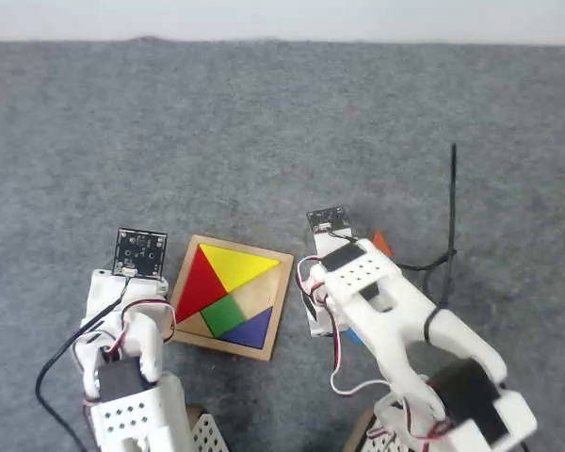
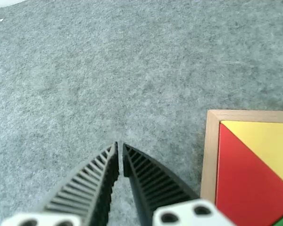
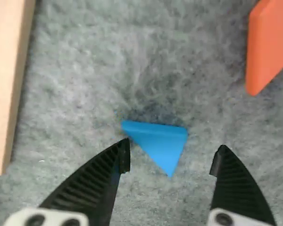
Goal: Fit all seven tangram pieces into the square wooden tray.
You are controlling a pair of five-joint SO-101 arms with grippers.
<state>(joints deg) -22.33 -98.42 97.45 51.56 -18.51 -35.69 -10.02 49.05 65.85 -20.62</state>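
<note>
The square wooden tray (image 1: 284, 279) lies between the two arms and holds red (image 1: 198, 282), yellow (image 1: 234, 264), green (image 1: 223, 314) and dark blue (image 1: 252, 329) pieces. A small blue triangle (image 3: 159, 142) lies flat on the grey felt, between the tips of my right gripper (image 3: 172, 158), which is open and low over it. An orange piece (image 3: 269, 42) lies just beyond it, seen as an orange corner (image 1: 382, 245) beside the right arm. My left gripper (image 2: 120, 151) is shut on nothing, over bare felt beside the tray's edge (image 2: 209, 155).
Grey felt covers the whole table, with wide free room behind the tray. A black cable (image 1: 452, 207) rises near the right arm. The tray's wooden side (image 3: 7, 80) stands close to the right gripper.
</note>
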